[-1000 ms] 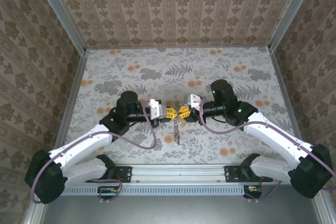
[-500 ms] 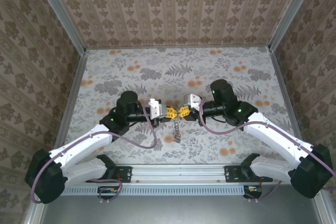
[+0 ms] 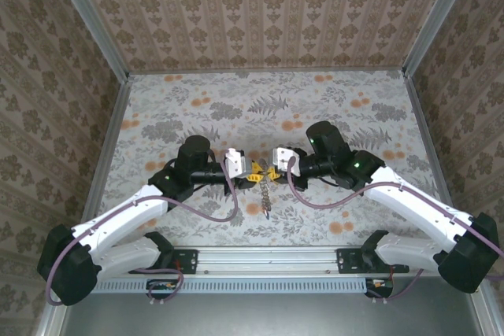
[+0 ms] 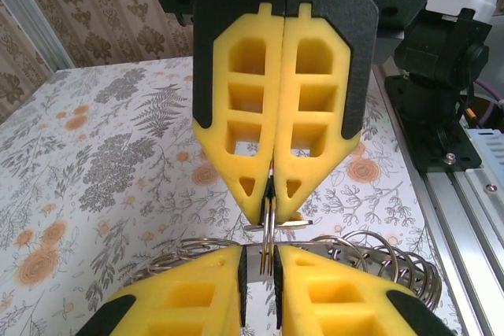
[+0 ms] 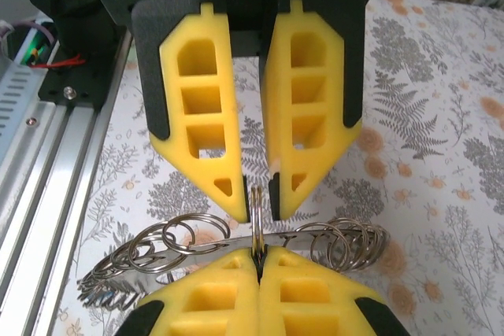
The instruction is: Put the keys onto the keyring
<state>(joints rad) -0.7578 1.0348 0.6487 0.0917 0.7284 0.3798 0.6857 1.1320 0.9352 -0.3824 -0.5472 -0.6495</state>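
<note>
Keyring (image 5: 186, 237) clamped in right hand (image 5: 258, 264), left hand (image 5: 257, 210) parted around it.

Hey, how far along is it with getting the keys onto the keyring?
Done: the keyring is picked up and sits between both grippers. In hand: the right gripper is shut on its ring, while the left gripper has its jaws slightly apart around the same ring. Left: threading the keys; whether any key is on the ring I cannot tell.

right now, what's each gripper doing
left gripper: slightly open around the keyring, not clamping it
right gripper: closed on the keyring
</note>
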